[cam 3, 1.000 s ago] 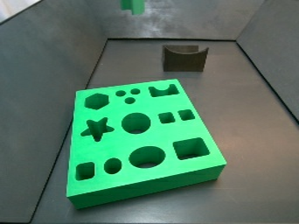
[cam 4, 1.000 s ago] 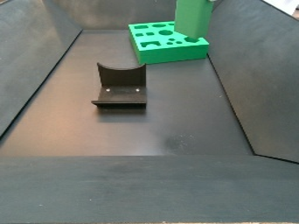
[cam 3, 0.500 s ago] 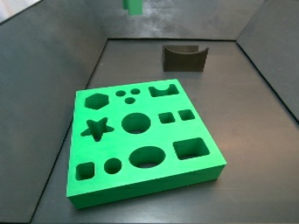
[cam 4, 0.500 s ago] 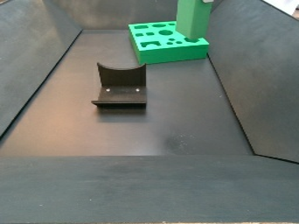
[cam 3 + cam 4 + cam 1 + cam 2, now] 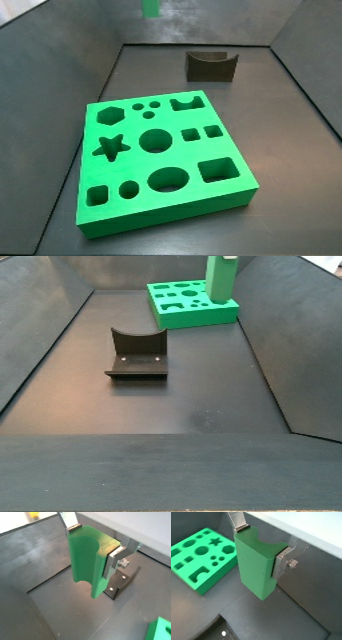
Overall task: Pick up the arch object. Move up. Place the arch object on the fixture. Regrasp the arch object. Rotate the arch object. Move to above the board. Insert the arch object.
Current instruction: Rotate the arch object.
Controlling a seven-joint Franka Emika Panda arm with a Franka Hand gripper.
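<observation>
A dark grey floor [image 5: 174,406] lies well below the pincer [image 5: 90,544], matt and faintly scuffed. Dark sloping walls [image 5: 38,331] rise from the floor on either side of the pincer, and beyond the wall nearest it a pale surface [image 5: 137,527] shows.

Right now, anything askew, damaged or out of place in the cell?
Nothing stands out. The gripper holds the arch object upright between its fingers, clear of the floor. The board lies flat with its cut-outs empty and looks intact. The fixture sits upright on its base plate, nothing on it.
</observation>
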